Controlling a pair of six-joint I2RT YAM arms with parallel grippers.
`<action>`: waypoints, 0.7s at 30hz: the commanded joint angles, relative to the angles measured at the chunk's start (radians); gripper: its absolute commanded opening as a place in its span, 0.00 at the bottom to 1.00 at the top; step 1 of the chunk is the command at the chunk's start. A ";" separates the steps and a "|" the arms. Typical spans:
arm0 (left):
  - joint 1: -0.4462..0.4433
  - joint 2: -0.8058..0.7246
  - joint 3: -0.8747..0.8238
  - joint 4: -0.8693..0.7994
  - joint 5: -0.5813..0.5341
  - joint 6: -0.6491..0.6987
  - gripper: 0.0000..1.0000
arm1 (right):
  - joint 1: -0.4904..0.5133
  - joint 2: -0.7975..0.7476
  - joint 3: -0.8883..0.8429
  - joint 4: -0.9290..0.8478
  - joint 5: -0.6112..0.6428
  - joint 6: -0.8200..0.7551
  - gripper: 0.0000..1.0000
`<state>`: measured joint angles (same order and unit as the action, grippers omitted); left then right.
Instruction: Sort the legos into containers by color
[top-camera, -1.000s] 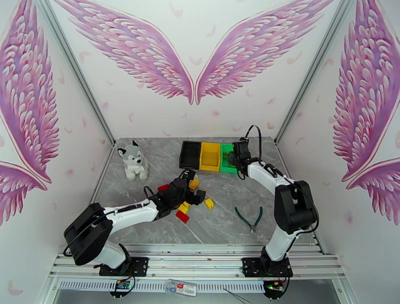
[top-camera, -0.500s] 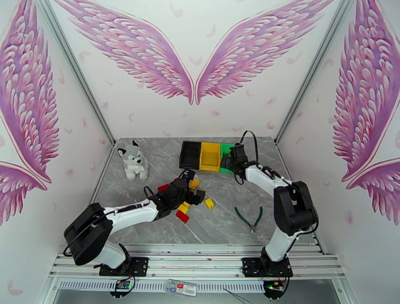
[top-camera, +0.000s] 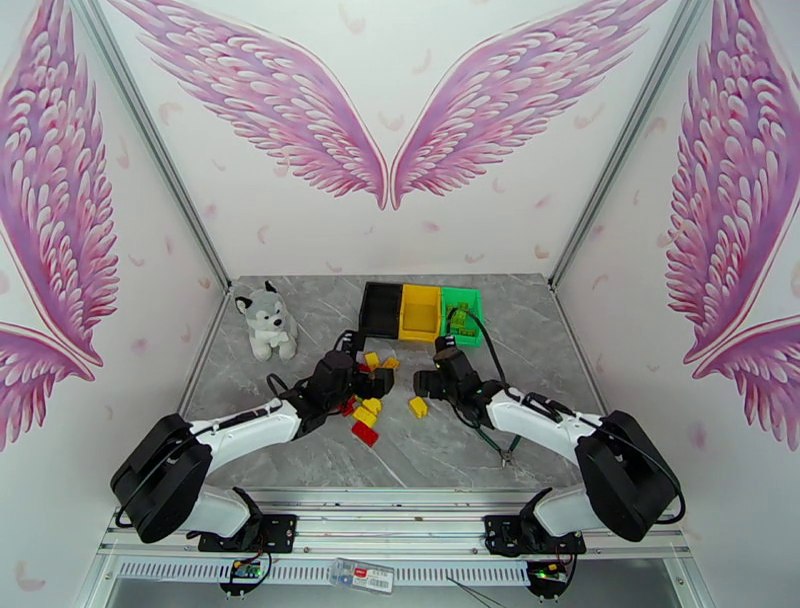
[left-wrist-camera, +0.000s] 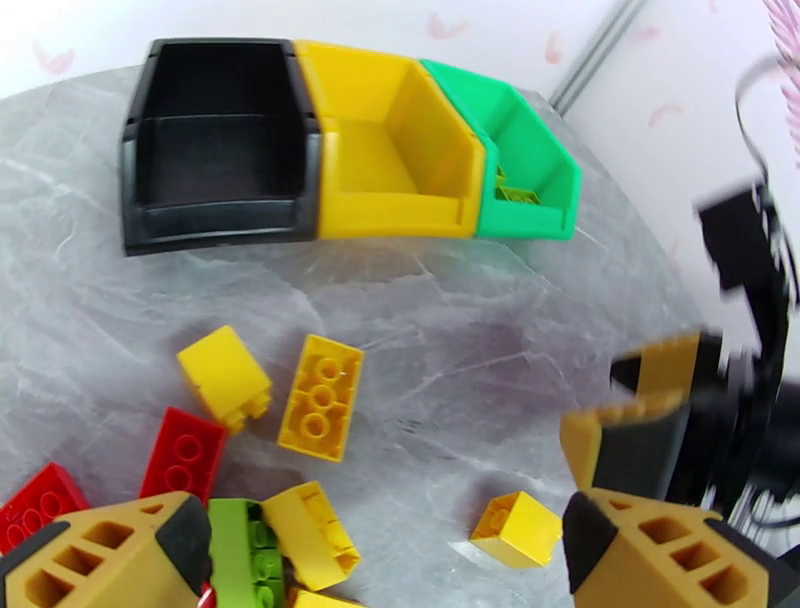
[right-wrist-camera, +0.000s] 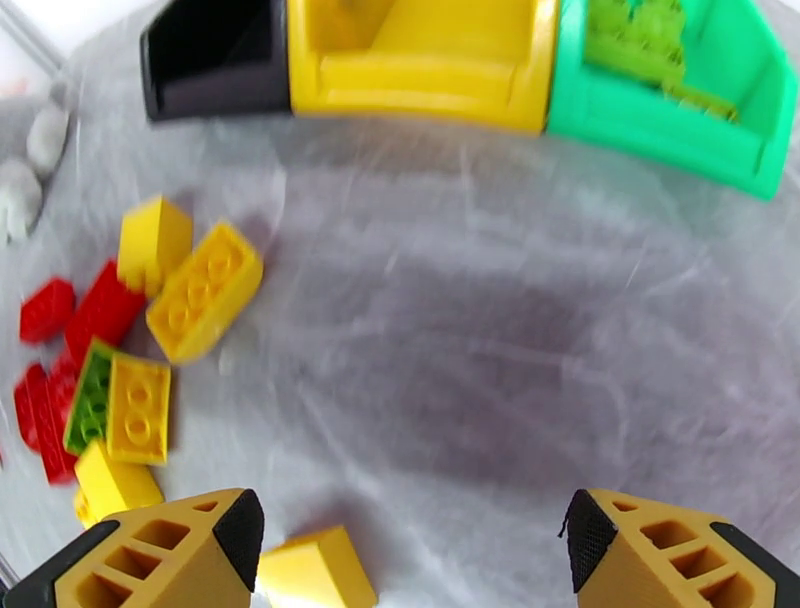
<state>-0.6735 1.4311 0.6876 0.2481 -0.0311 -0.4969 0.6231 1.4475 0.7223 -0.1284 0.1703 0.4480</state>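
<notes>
L pincer (left-wrist-camera: 388, 535): jaws wide apart, nothing btwn them, hanging over the lego pile (top-camera: 362, 398) mid-desk (top-camera: 420, 455). From L wrist cam a grn brick (left-wrist-camera: 245, 550) and some yel ones sit right by one fingertip. Pile's near edge is cut off by frame and fingers.

R pincer (right-wrist-camera: 412, 530): jaws also wide apart, empty, low over bare desk just R of the pile. Lone yel brick (right-wrist-camera: 315, 570) lies just beside one of its fingertips, lower part cut off. The other finger is well apart from any lego.

Bins (top-camera: 420, 312) joined in a row at far side of desk, black-yel-grn, well apart from both pincers. Grn bin (right-wrist-camera: 660, 145) holds grn bricks (right-wrist-camera: 640, 35); R wrist cam is blurred, so can't count them. Top cam: arms hide part of the pile.
</notes>
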 joint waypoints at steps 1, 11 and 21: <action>0.018 -0.037 -0.031 0.041 0.052 -0.058 0.99 | 0.047 0.007 -0.045 0.039 -0.021 -0.014 0.82; 0.027 -0.022 -0.033 0.057 0.091 -0.081 0.99 | 0.083 0.050 -0.097 0.106 -0.026 -0.036 0.68; 0.027 -0.001 -0.028 0.066 0.112 -0.094 0.99 | 0.097 0.113 -0.076 0.114 -0.020 -0.041 0.63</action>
<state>-0.6498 1.4254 0.6666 0.2981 0.0647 -0.5823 0.7082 1.5272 0.6514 0.0219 0.1429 0.4187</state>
